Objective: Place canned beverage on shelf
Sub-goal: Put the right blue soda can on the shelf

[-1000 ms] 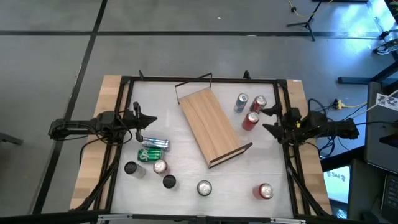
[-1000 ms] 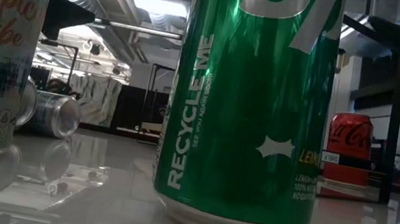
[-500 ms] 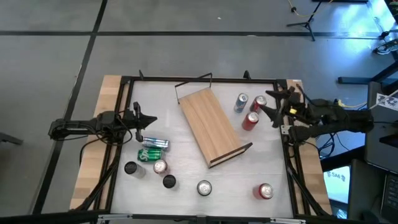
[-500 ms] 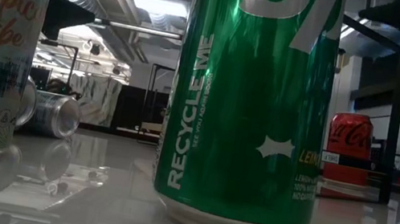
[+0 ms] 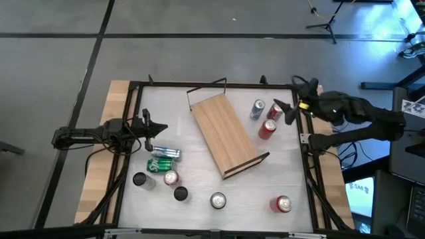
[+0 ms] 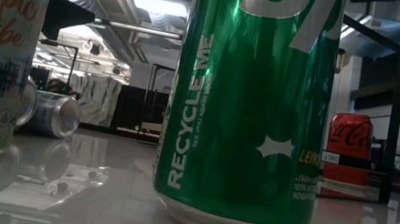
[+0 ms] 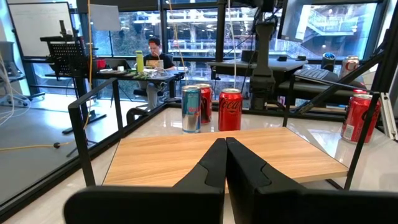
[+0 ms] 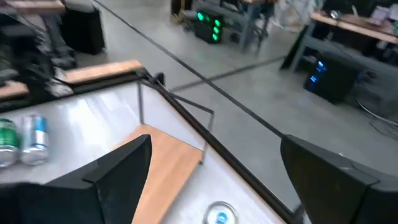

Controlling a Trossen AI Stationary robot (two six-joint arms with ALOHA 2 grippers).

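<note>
Right tool (image 5: 287, 106) now over three cans (image 5: 267, 117).

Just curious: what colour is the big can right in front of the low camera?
Shiny green can with white lettering, clearest in the low view.

the white desk (image 5: 199, 179) carries the shelf (image 5: 224, 134), lying slantwise near its middle. three cans (image 5: 265, 118) stand just beside the shelf toward the right arm. more cans (image 5: 163, 167) cluster on the left arm's side, and two (image 5: 218, 200) stand apart along the near edge.
</note>
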